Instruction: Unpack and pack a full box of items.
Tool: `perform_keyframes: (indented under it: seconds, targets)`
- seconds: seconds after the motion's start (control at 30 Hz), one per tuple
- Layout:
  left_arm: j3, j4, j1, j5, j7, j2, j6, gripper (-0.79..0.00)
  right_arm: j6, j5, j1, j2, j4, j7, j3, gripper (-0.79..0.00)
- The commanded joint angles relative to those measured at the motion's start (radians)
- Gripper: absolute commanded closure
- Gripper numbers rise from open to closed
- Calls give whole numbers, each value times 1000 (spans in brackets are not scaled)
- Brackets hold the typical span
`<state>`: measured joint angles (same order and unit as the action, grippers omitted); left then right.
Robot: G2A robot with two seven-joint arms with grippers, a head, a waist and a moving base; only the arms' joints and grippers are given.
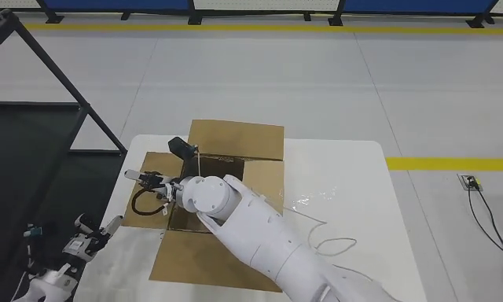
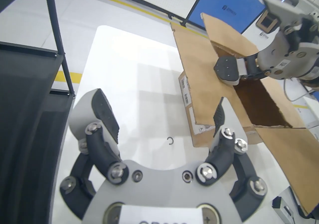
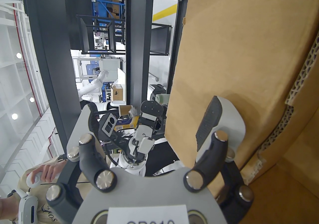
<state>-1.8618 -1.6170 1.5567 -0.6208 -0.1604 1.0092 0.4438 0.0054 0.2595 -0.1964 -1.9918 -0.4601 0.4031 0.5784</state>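
Observation:
An open cardboard box (image 1: 236,141) stands on the white table (image 1: 346,176) with its flaps spread; the part of its inside that I see looks bare. My right gripper (image 1: 148,178) is at the box's left flap (image 1: 157,164). It is open and has both fingers on the flap's inner side, with one over the inner face and the other up in the air. My left gripper (image 2: 162,113) hangs open with nothing in it above the table's left edge (image 1: 96,234), a short way from the box (image 2: 199,80), looking at the right gripper (image 2: 227,71).
A black metal rack (image 1: 47,137) stands just left of the table. A thin cable (image 1: 330,243) lies looped on the table right of the box. A small C-shaped ring (image 2: 170,140) lies on the table near the box's front corner.

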Motion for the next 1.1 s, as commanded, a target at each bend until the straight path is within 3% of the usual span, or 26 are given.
perform_keyframes:
  seconds: [0.0,0.23,0.5,0.83,1.07]
  targets:
    - [28,6,-17,-44,-4,2,-26,-785,-25,-1,0,-4,3,8,5,-785]
    - [72,33,-60,-93,-21,4,-55,-785,-219,-3,-9,12,-13,39,60,-785]
    - [96,32,-77,-150,-60,3,-46,-785,-444,-34,-75,92,-131,115,180,-785]
    - [156,30,-101,-203,-70,8,-68,-785,-376,-203,-318,213,-518,139,354,-785]
    - [200,53,-133,-225,-86,12,-71,-785,-294,-265,-466,258,-748,202,432,-785]
